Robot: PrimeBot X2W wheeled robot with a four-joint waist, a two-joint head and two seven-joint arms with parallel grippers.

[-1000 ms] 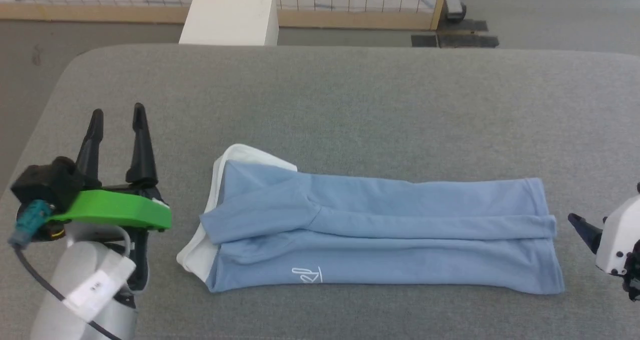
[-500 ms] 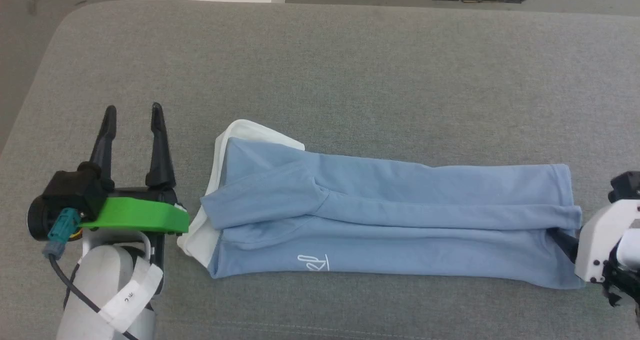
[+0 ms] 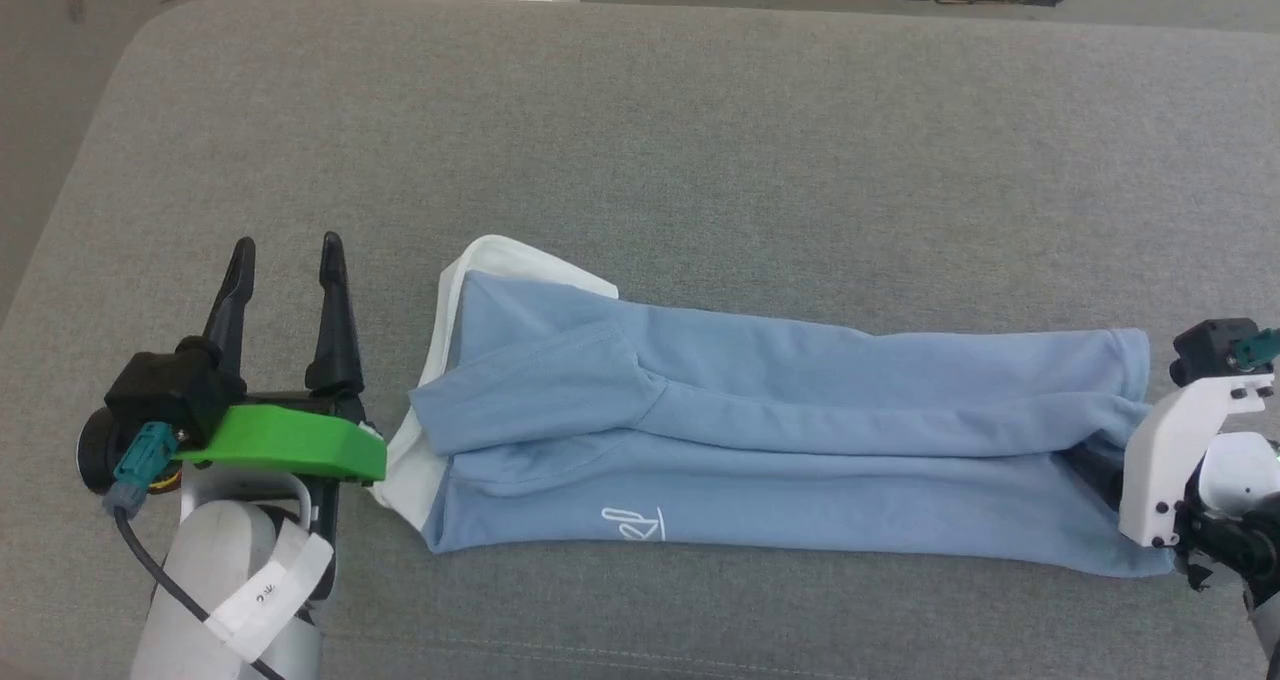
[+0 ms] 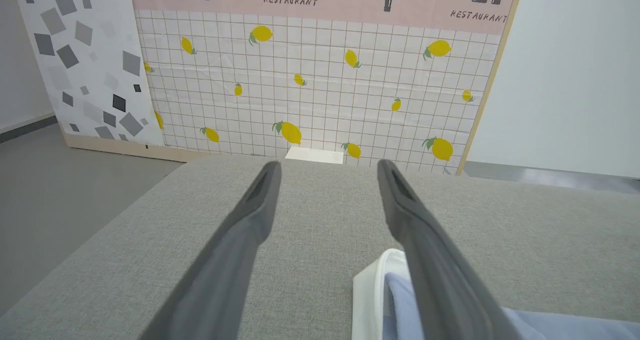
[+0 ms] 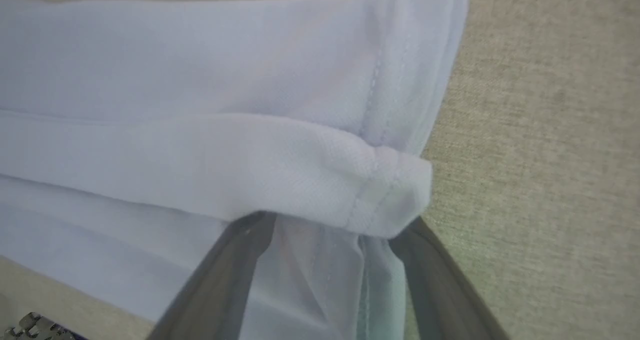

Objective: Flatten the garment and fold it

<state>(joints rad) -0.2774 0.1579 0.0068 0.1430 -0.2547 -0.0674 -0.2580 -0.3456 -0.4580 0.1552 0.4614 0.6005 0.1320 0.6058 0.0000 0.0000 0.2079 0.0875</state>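
Light blue soft knit polo shirt [image 3: 760, 460], folded lengthwise into a long narrow band, lies across the grey woven padded surface [image 3: 700, 160]. Its white collar [image 3: 470, 270] is at the left end, the stitched hem at the right, and a small white script logo [image 3: 630, 525] sits near the front edge. Left gripper [image 3: 287, 245]: just beside the collar, long dark tapered fingers pointing away, spread wide, empty; green plastic bracket [image 3: 290, 440] at the wrist. Right gripper [image 5: 332, 222]: low at the hem end, fingers apart, tips slipped beneath a rolled fold of hem, not pinching it.
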